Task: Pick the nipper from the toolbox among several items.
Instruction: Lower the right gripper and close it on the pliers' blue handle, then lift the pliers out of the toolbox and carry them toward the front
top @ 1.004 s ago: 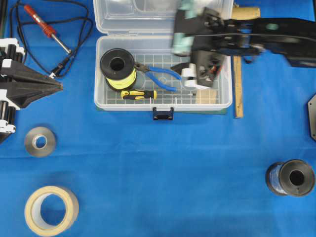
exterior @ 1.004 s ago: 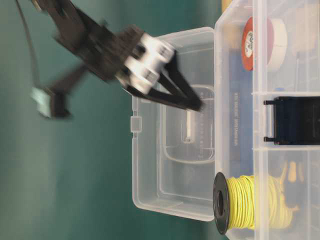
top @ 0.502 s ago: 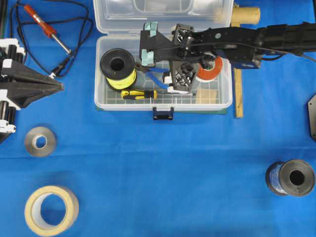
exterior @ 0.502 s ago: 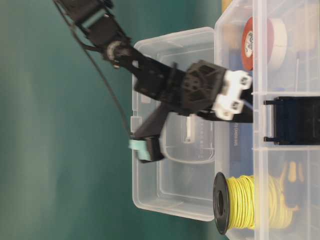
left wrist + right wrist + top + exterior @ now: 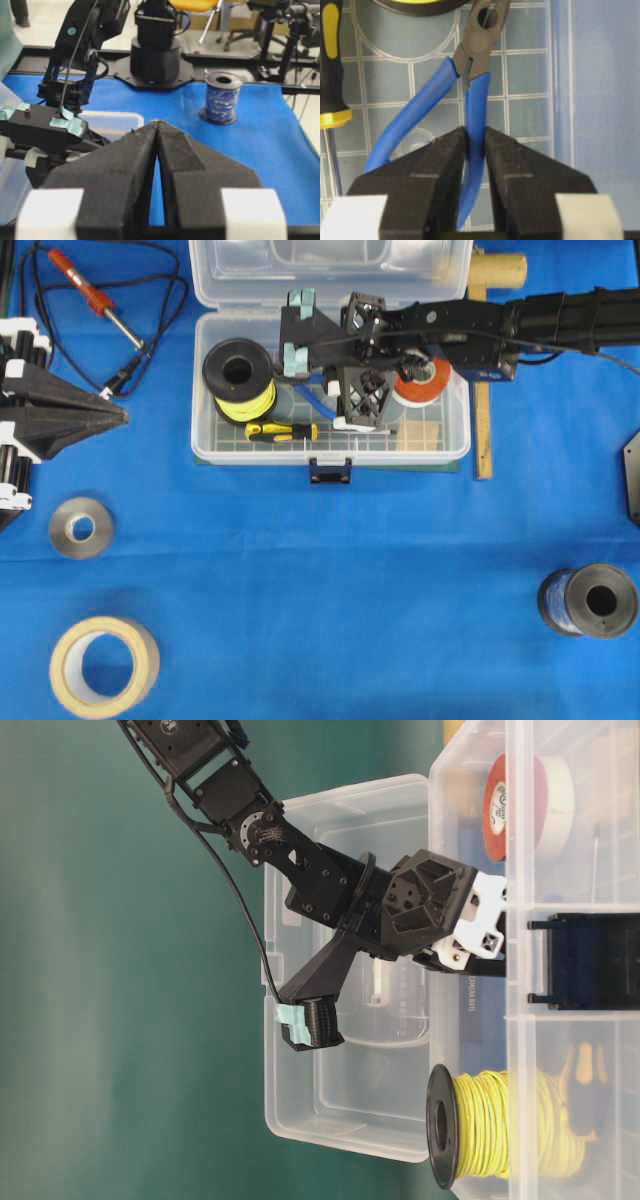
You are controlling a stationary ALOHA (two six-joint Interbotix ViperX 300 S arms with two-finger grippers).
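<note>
The clear toolbox (image 5: 330,453) stands open at the top middle. On its grid floor lies the nipper (image 5: 476,95), blue handles toward the camera and dark head (image 5: 481,40) pointing away. My right gripper (image 5: 475,132) reaches down into the box (image 5: 350,410) and is shut on the nipper's right-hand blue handle; the other handle curves off to the left, free. In the overhead view only a sliver of blue handle (image 5: 322,392) shows beside the arm. My left gripper (image 5: 120,415) rests at the left edge, shut on nothing (image 5: 157,124).
Inside the box are a yellow wire spool (image 5: 240,380), a yellow-and-black screwdriver (image 5: 282,430) and a red-and-white tape roll (image 5: 420,380). Outside it lie a soldering iron (image 5: 90,295), two tape rolls (image 5: 82,527) (image 5: 104,666), a blue wire spool (image 5: 590,602) and a wooden mallet (image 5: 483,420).
My right arm swung left and came down into the toolbox, and its jaws closed on the nipper's handle. The left arm has not moved.
</note>
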